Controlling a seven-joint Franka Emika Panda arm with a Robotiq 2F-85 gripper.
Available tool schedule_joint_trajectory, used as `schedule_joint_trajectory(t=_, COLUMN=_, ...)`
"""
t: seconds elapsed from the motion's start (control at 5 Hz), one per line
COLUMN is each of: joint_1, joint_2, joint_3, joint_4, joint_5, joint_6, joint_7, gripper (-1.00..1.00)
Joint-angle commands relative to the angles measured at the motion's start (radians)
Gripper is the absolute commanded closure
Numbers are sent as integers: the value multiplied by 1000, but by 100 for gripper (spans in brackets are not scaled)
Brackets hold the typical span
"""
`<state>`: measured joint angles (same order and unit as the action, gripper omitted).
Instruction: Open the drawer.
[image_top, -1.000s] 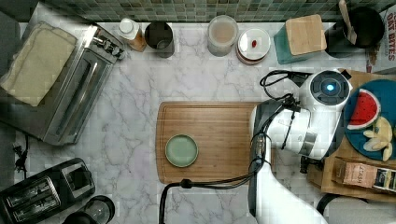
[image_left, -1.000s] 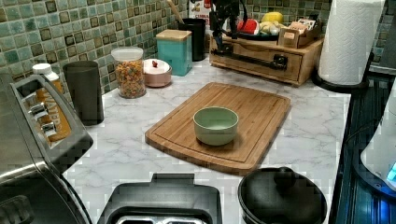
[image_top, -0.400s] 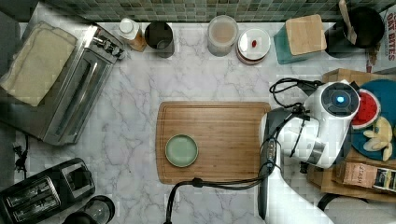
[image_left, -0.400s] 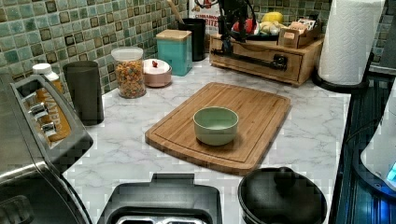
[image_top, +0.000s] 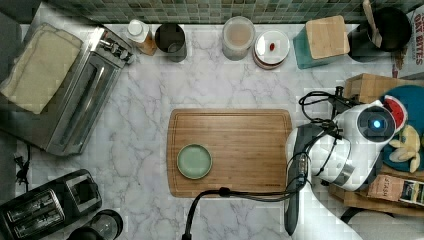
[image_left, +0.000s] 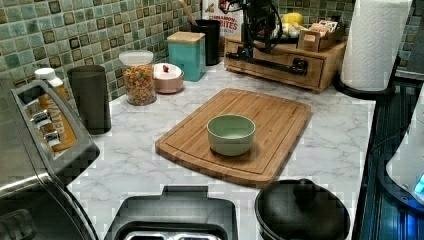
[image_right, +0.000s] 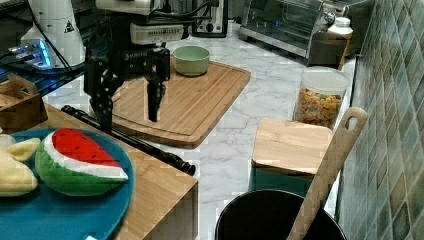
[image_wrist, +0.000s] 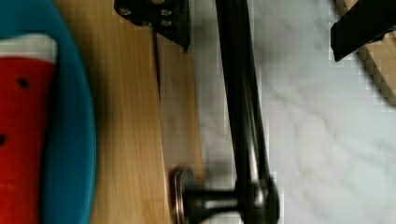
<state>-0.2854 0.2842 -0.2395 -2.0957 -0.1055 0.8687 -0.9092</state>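
Observation:
The drawer (image_left: 280, 71) is a light-wood front in a low wooden box (image_right: 160, 192) and looks pushed in. Its long black bar handle (image_right: 150, 149) runs along the front, also seen in the wrist view as the handle (image_wrist: 243, 116). My gripper (image_right: 129, 122) hangs open right over the handle, one finger (image_right: 105, 102) on the box side and the other finger (image_right: 152, 95) on the counter side. In the wrist view my gripper (image_wrist: 259, 49) straddles the bar without gripping it. The white arm (image_top: 350, 145) covers the gripper from above.
A blue plate (image_right: 75, 220) with a toy watermelon (image_right: 80, 162) sits on top of the box. A cutting board (image_top: 230, 150) with a green bowl (image_top: 194, 161) lies beside it. A teal box (image_top: 322, 40), a cereal jar (image_left: 138, 77) and a black utensil pot (image_right: 270, 217) line the wall.
The arm has moved toward the top view's right, off the cutting board's edge and over the drawer's handle. Its fingers now straddle the bar.

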Motion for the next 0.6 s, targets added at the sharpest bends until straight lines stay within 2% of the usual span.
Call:
schedule_joint_trajectory(t=0.2, joint_1=-18, joint_2=48, joint_3=36, joint_4=-62, joint_5=92, joint_6=105, joint_7=-18, gripper=-100)
schedule_joint_trajectory(t=0.4, joint_1=-74, joint_2=63, joint_3=94, joint_4=-62, joint_5=97, joint_6=134, joint_7=-27, gripper=-100)
schedule_joint_trajectory(t=0.6, joint_1=-58, joint_2=37, joint_3=87, joint_4=-60, joint_5=105, joint_6=101, joint_7=-72, gripper=-100)
